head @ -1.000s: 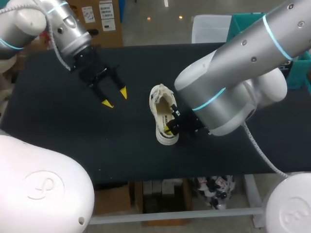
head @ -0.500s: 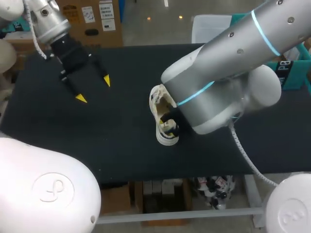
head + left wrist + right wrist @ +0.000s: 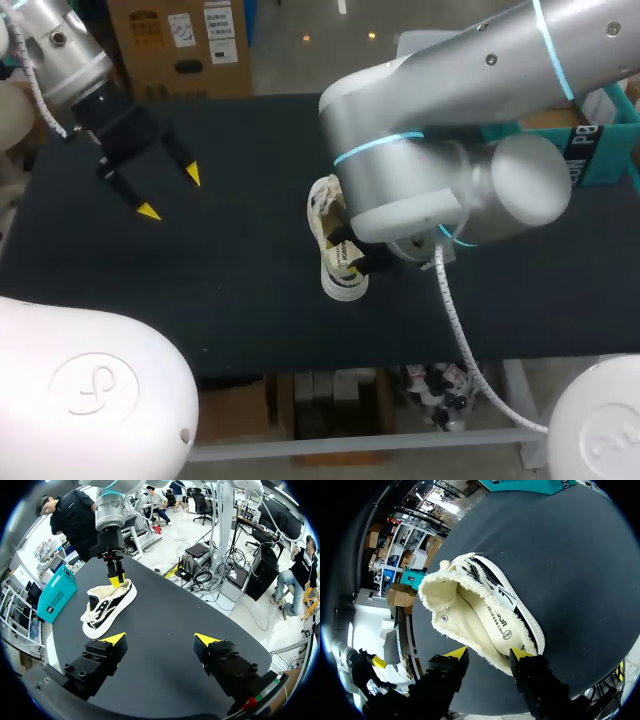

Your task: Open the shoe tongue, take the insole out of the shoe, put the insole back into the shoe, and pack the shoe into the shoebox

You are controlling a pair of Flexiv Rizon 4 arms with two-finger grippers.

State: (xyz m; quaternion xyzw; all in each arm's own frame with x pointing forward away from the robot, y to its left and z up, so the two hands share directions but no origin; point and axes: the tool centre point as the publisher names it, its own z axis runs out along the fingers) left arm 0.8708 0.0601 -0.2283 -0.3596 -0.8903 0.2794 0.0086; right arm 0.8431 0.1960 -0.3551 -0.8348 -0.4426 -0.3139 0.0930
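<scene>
A white and black shoe [image 3: 330, 238] with a fleecy lining lies mid-table, its heel toward the front edge. Its cream insole [image 3: 492, 622] lies flat inside it. My right gripper [image 3: 488, 653] is at the heel, open, with the fleecy heel rim between its fingers; it also shows as the right gripper [image 3: 116, 577] in the left wrist view. My left gripper [image 3: 170, 193] hangs open and empty over the far left of the table, well away from the shoe [image 3: 107, 607]. A teal shoebox [image 3: 605, 160] stands at the right edge, partly behind my right arm.
The black tabletop [image 3: 230, 300] runs bare between my left gripper and the shoe. The table's front edge [image 3: 300, 368] lies a short way in front of the shoe's heel. My bulky right arm [image 3: 450, 170] hangs over the middle and right of the table.
My left arm has drawn back to the far left and its fingers have spread. My right gripper has opened at the shoe's heel, and its wrist has swung round above the shoe.
</scene>
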